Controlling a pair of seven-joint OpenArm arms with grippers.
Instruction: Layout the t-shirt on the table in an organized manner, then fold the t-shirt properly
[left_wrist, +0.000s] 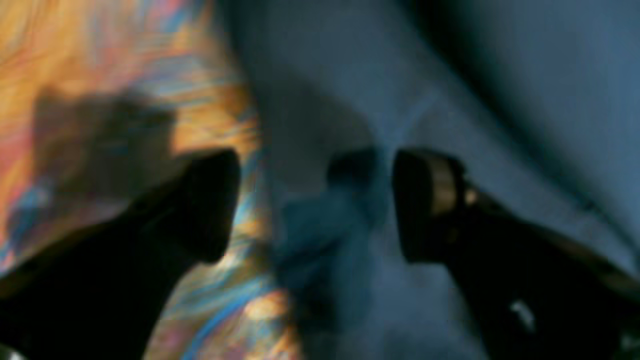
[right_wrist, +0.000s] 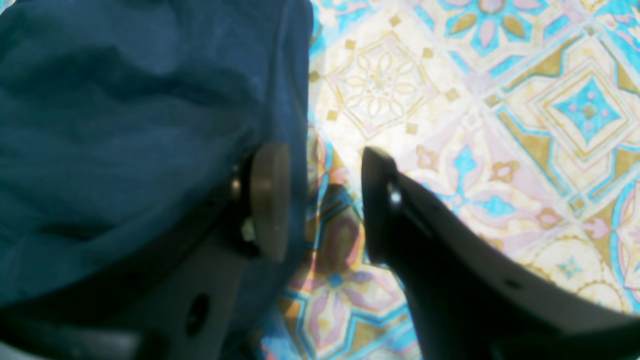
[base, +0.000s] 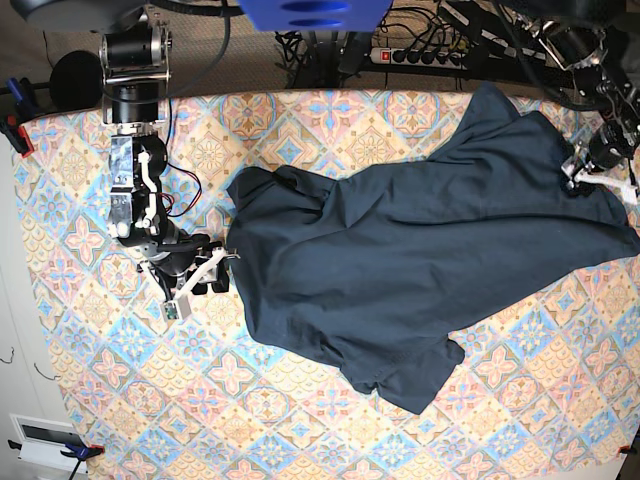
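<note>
**Both claws parted at opposite edges of the spread shirt**

Left claw (left_wrist: 315, 205): two dark blunt fingers standing wide apart, nothing pinched between them, only a blurred fold of blue cloth and a strip of patterned table in the gap. Seen through heavy blur in the left wrist view, so no fine detail to report. In the base view, moving at the far right (base: 592, 172), right at the shirt's edge near the table's side.

Right claw (right_wrist: 325, 200): parted too, a dark blunt finger on one side, a black tapered finger on the other, with bare patterned cloth showing through the gap. Blunt finger just over the hem of the t-shirt (right_wrist: 140, 125); black finger over open table. No fabric gripped. In the base view, low at the left (base: 205, 278), just beside the shirt's left border.

T-shirt (base: 420, 250): dark navy, soft, matte, rumpled in broad shallow folds; lying across the middle and right of the table (base: 300, 430), slanted, one corner reaching the far edge, one lobe drooping toward the near side. Outline uneven, edges curled under in places.

Plenty of open tiled surface along the left side and the whole near edge; tight at the right. Table covering flat, printed with pastel orange, pink and blue diamonds and floral medallions.
</note>
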